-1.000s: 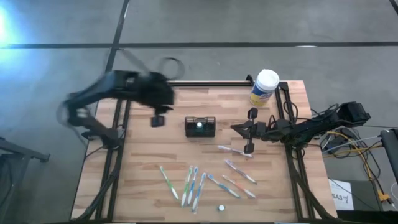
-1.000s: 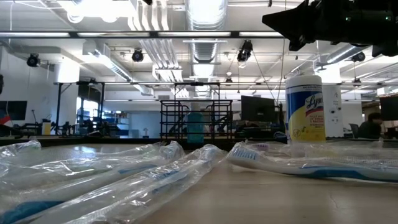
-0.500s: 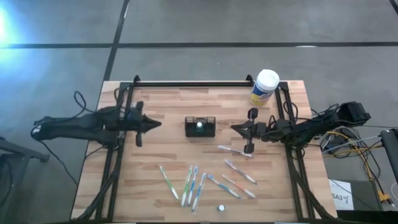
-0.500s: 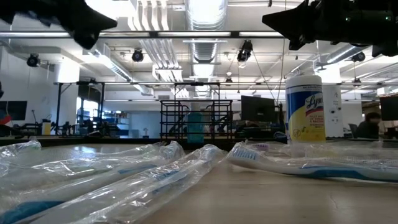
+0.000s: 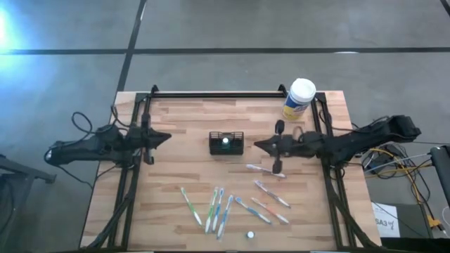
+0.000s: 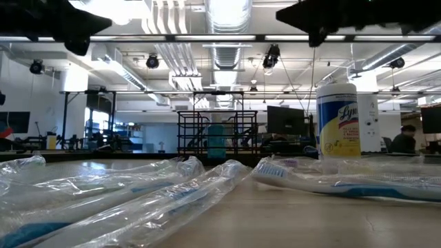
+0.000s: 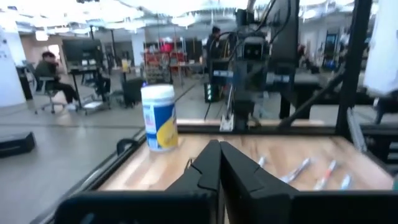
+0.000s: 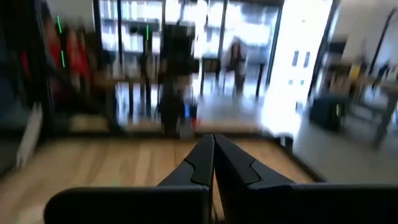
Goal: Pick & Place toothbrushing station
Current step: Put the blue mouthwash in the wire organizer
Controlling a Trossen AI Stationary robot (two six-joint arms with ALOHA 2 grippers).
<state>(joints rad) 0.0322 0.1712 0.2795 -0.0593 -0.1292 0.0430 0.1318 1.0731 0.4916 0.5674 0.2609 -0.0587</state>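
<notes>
Arms reach in from both sides of the light wooden slatted surface [image 5: 176,169], each held above it. On the left, the left end effector [image 5: 166,138] points inward over the surface's left part, its two dark fingers [image 7: 208,163] pressed together with nothing between them. Well apart from it, near the middle, stands the toothbrushing station, a small black wire-mesh rectangular caddy [image 5: 226,143], upright, with something pale bluish inside. In front of it, toward the near edge, several plastic-wrapped toothbrushes [image 5: 218,207] lie scattered, and a small round white object [image 5: 249,235] sits by the edge. To the right of the caddy, the right end effector [image 5: 257,145] points toward it, near but not touching, its fingers [image 8: 205,158] likewise closed on nothing. At the far right corner stands a yellow canister with a white lid [image 5: 299,98].
</notes>
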